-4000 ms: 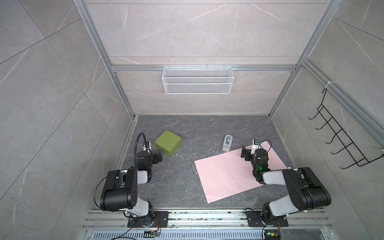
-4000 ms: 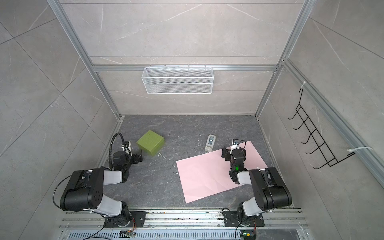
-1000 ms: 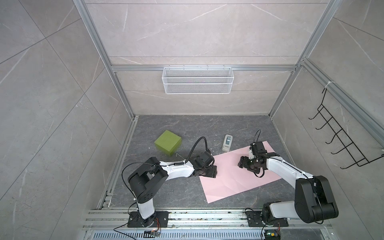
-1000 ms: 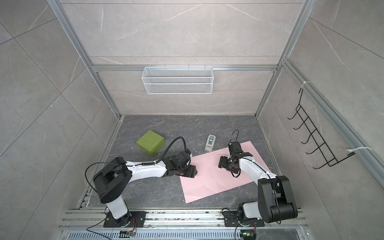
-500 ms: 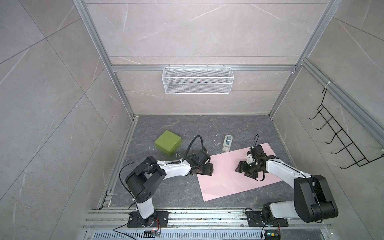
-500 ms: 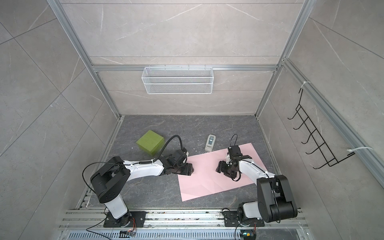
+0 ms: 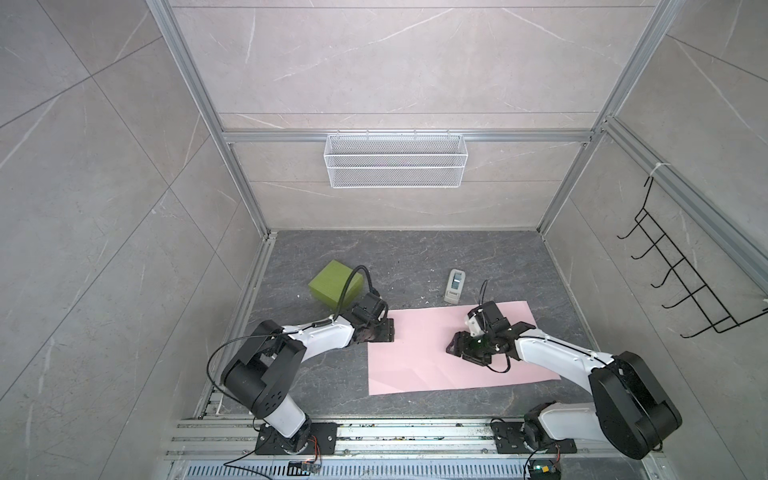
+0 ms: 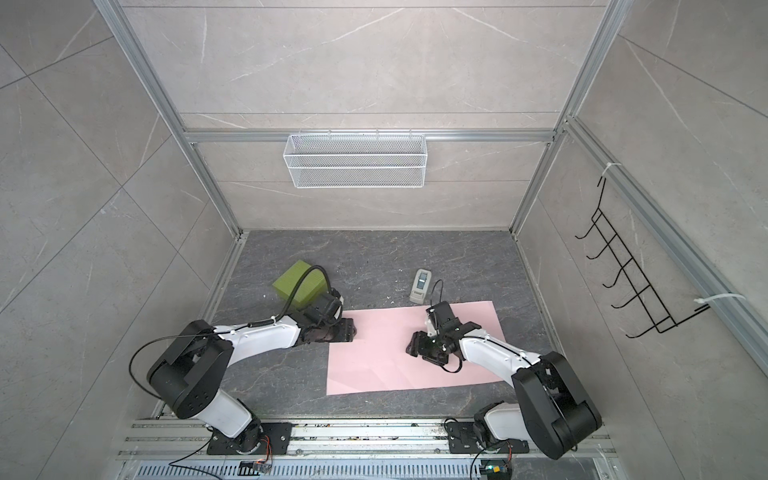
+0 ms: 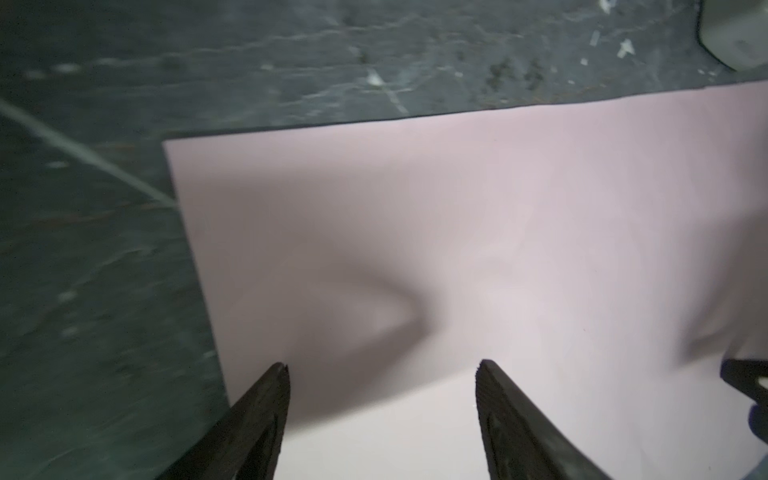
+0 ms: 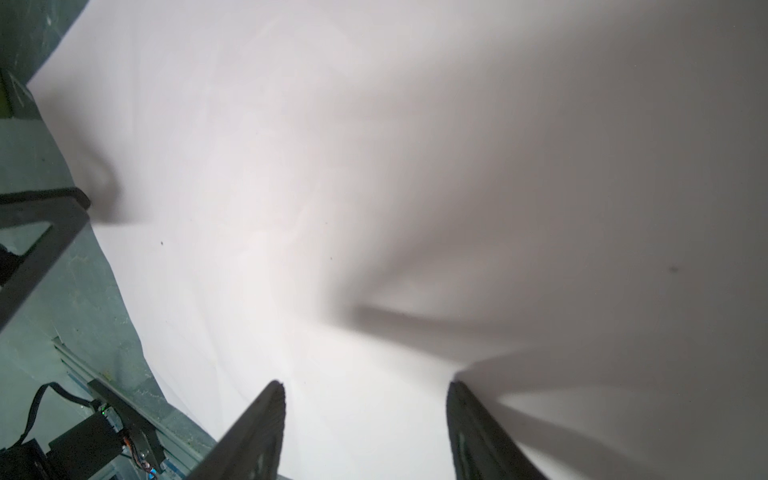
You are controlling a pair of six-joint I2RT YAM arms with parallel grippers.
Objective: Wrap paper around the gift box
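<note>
Changed: both my arms were folded back at their bases a few seconds ago. Now both are stretched out onto the large thin pale-pink sheet of paper (image 7: 415, 365). The sheet lay skewed at lower right, one corner pointing at the front rail. Now its long edges run nearly level across the frame and it has slid toward lower centre. It looks nearly squared up but not yet ready to take the box.

The olive-green squarish cardboard gift box (image 7: 330, 280) has not moved. It sits left of centre on the dark grey stone-look bench (image 7: 415, 266), just behind my left wrist and clear of the paper, with a black cable crossing in front of it. No wrapping has started; by my read the sheet gets adjusted further next.

Left jaws: wide apart, nothing between them, tips low at the sheet's upper left corner. Right jaws: also spread and empty, mid-sheet toward its right half. Both seem to press the sheet rather than pinch it.

Materials:
- **Paper:** matte, faint creases, with a soft gripper shadow between my left tips in the left wrist view (image 9: 498, 208). It is limp and will slide and wrinkle easily.
- **Box:** plain matte faces, flat top, crisp edges.
- **Bench:** veined and flecked with white scraps.
- **Small grey-white oblong plastic device** (image 7: 455, 284): lies just beyond the paper's far edge.
</note>
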